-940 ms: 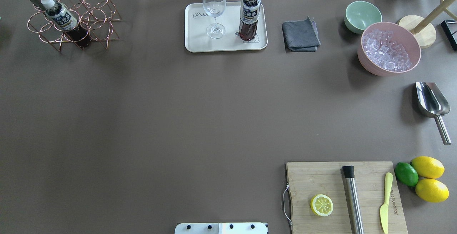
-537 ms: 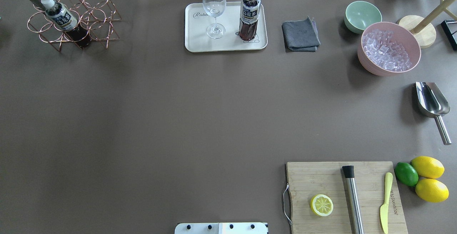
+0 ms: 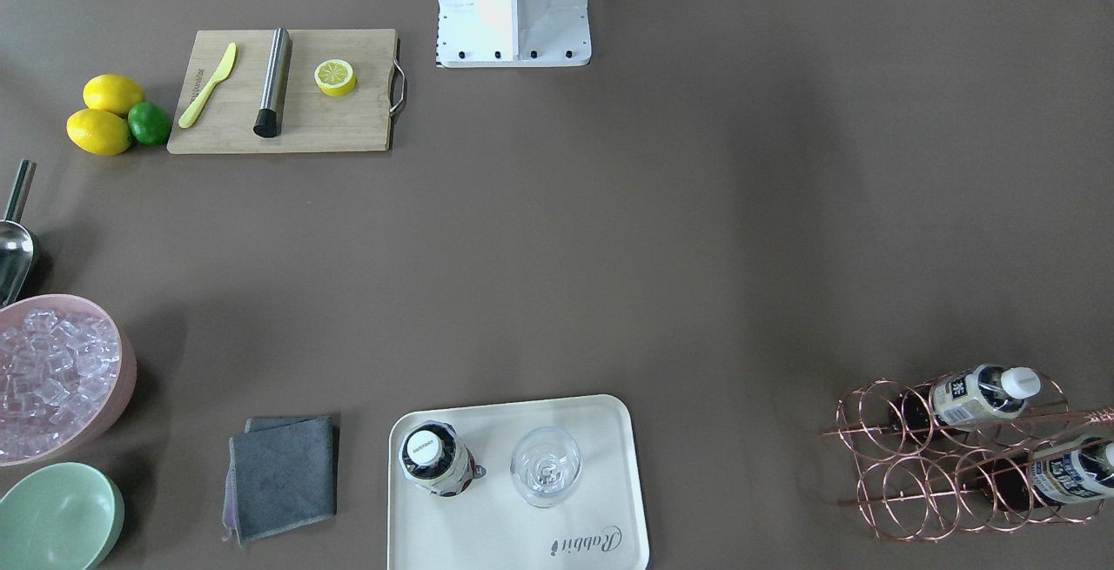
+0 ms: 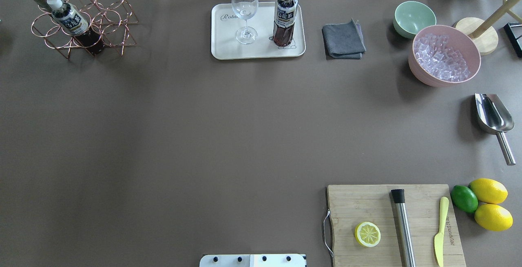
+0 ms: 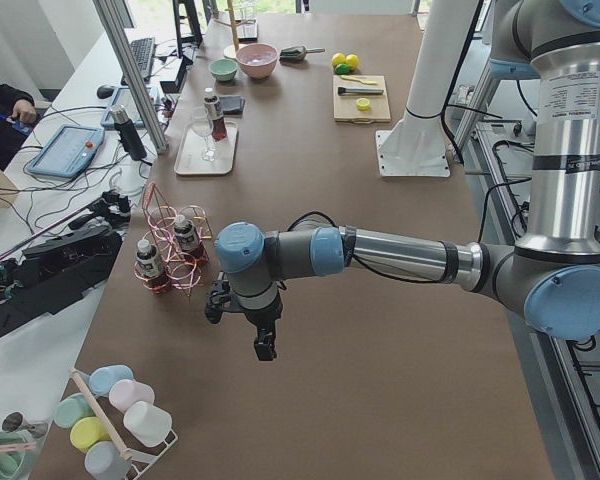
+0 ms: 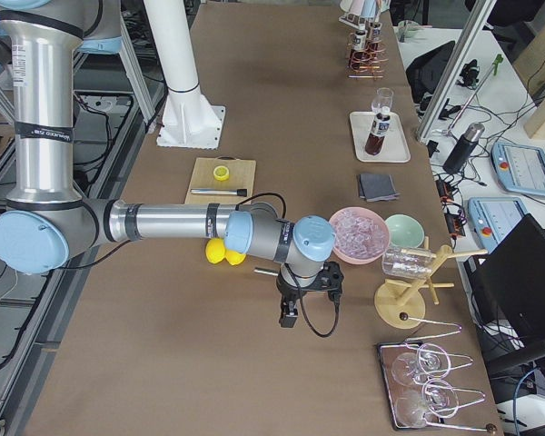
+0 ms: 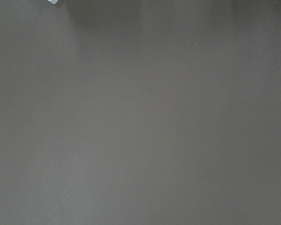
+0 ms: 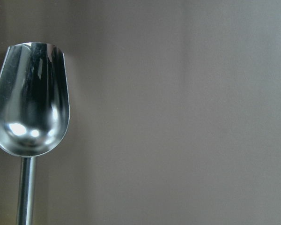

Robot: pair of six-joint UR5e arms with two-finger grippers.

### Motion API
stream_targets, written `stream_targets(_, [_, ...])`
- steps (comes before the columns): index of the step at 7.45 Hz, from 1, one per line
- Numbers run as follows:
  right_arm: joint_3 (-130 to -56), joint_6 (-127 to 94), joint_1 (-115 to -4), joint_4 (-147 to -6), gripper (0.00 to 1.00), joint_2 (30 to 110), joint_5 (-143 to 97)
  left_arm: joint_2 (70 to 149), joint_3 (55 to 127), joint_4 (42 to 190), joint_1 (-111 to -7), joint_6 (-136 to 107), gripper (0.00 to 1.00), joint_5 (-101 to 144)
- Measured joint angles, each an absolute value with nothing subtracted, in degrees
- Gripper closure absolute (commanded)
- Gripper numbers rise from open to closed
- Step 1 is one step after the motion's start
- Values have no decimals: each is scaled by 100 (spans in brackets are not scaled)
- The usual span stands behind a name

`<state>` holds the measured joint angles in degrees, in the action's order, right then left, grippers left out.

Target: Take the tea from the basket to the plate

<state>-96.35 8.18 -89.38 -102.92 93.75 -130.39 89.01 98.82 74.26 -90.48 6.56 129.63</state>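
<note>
At the near right corner of the tabletop [image 4: 204, 136] lay the cutting board [image 4: 367, 201], well away from the work.

Farther out, both arms hung low over bare tabletop at its two ends. The right gripper [image 6: 288, 318] was by the right edge near the scoop [image 4: 491, 114]. The left gripper [image 5: 265, 348] was by the left edge, just short of the basket [image 4: 115, 30]. Each showed only from a side camera, so whether the fingers were apart or together could not be told, though neither seemed to carry anything.

Along the far edge, the tea [image 4: 284, 18] stood upright on the right half of the plate [image 4: 218, 51]. It was near a wine glass [image 4: 244, 10] but apart from it. Two more bottles [image 4: 69, 18] stood in rings of the basket at the far left corner.

The move looked done, so the risks lay in any further reach. A tall, narrow bottle beside a stemmed glass would likely tip if either were nudged, and one falling could take the other down. The left gripper, close to the light wire basket, might snag a ring or the handle while swinging and drag the carrier, toppling its bottles.
</note>
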Motion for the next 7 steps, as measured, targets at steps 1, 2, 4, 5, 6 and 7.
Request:
stream_targets(1, [-9644, 821, -8938, -10292, 0, 9375, -13047, 8903, 9917, 7427, -9032, 652, 2, 12966])
stream_targets(2, [-9648, 824, -8939, -10292, 0, 9376, -13052, 8909, 9954, 7427, -9024, 647, 2, 12968])
stream_targets(4, [-9642, 823, -8945, -10292, 0, 9375, -13072, 8924, 9968, 7428, -9018, 647, 2, 12945])
stream_targets(5, [-9638, 821, -8947, -10292, 0, 9373, -13072, 8936, 9960, 7440, -9018, 652, 2, 12942])
stream_targets(6, [-9619, 823, -8952, -10292, 0, 9374, -13066, 8937, 9957, 7477, -9018, 653, 2, 12956])
stream_targets(7, [-9612, 825, -8954, -10292, 0, 9367, -13063, 8938, 9943, 7505, -9018, 652, 2, 12971])
